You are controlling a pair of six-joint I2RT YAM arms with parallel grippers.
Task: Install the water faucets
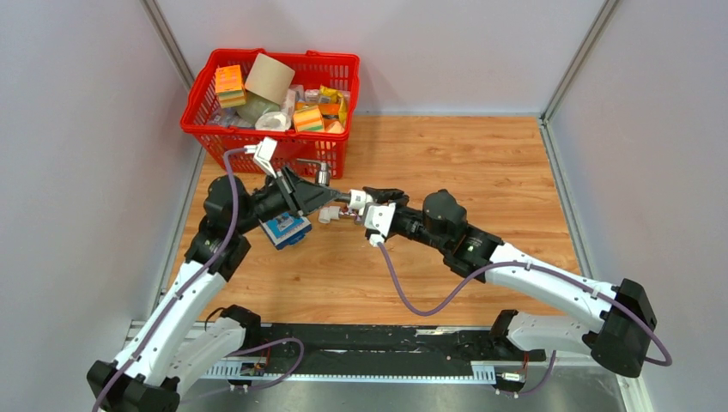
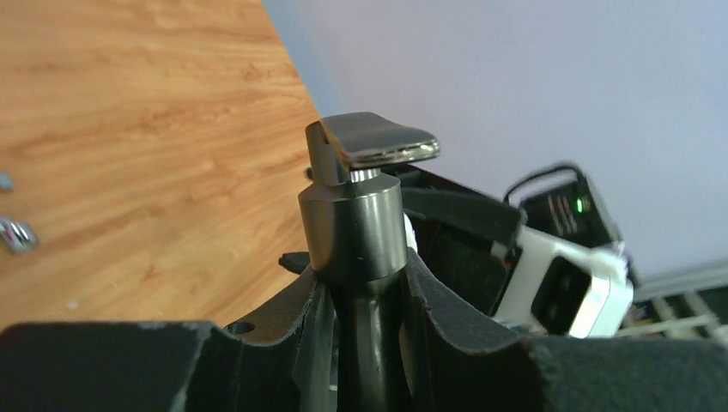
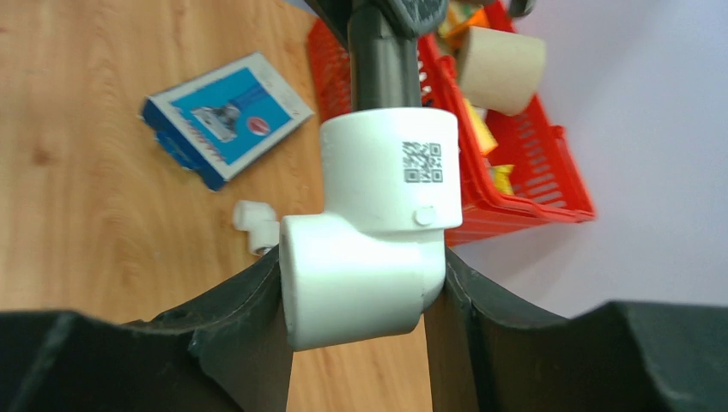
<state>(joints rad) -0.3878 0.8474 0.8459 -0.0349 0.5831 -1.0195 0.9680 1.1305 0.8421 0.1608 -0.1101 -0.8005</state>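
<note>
The dark grey faucet (image 2: 354,219) hangs in the air above the tabletop (image 1: 481,172), toward its far-left corner and just in front of the red basket (image 1: 283,54). The left claw (image 2: 360,296) pinches it below the barrel that carries the one-sided lever handle. From that barrel the stem runs roughly level, away from my left arm and toward my right. It is aimed into the white elbow (image 3: 373,245). On the right wrist camera the dark stem meets the mouth of the elbow's upper socket, though I cannot tell how deep it sits. The right claw (image 3: 360,300) pinches that elbow at its bend, so the two claws face each other almost tip to tip with the joint between them. Both arms are still moving. I judge the coming move turns on holding stem and socket on one line while one part is turned against the other. Below, on the tabletop, lie a second elbow (image 3: 256,225) and the blue-and-white box (image 3: 225,116).
</note>
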